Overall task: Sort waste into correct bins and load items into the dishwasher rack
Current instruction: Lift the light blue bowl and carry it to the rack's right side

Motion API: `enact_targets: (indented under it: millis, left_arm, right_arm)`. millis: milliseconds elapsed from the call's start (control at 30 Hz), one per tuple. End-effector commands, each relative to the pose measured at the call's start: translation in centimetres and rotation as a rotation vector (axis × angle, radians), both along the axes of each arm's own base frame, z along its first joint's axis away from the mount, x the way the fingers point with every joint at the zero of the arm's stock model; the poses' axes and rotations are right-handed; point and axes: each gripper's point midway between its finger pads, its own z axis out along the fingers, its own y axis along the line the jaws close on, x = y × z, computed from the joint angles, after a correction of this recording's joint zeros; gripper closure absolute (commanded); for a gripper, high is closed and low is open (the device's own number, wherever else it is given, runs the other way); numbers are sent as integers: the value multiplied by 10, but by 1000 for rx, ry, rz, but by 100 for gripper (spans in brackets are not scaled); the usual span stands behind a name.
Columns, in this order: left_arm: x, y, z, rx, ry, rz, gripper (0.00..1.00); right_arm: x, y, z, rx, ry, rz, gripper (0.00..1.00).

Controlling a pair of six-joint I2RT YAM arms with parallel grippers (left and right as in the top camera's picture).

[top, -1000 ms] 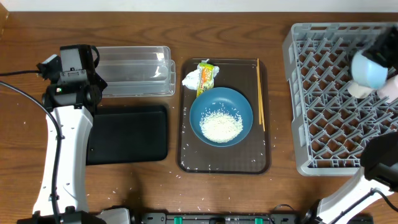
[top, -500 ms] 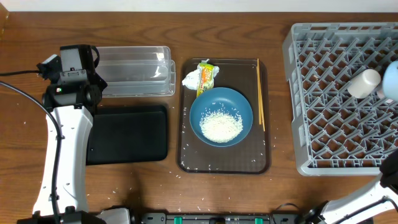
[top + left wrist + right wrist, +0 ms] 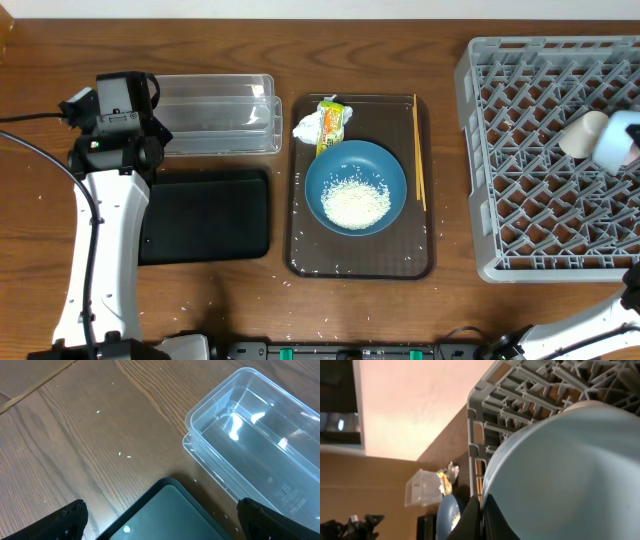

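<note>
Barely begun, I judge: the white cup (image 3: 583, 133) lies in the rack (image 3: 520, 230) at three o'clock, the right gripper (image 3: 481, 510) is clamped on the small bowl (image 3: 622, 140) beside it, the left gripper (image 3: 160, 522) gapes empty at nine, and tissue (image 3: 305, 127), wrapper (image 3: 330, 120), rice (image 3: 355, 203), big bowl (image 3: 320, 170) and chopsticks (image 3: 418, 150) wait on the tray (image 3: 385, 255).

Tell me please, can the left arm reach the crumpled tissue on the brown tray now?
Probably yes. The left claw is open and holds nothing; the tissue lies uncovered beside the snack wrapper; only the low clear tub lies between, and the arm could pass over it.
</note>
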Motion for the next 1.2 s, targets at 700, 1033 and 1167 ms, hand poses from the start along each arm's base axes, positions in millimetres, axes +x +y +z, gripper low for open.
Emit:
enact_targets:
  millis: [700,1033,1167]
  left_arm:
    - [-2,3,0,12,2,15,2]
    - [-2,3,0,12,2,15,2]
    - [-2,3,0,12,2,15,2]
  right_arm:
    - [-47,-26,-19,149,141,-163,91]
    - [-73,-45,-35,129,270,-249,75]
    - [-83,-51,-29,109,291,-289,70]
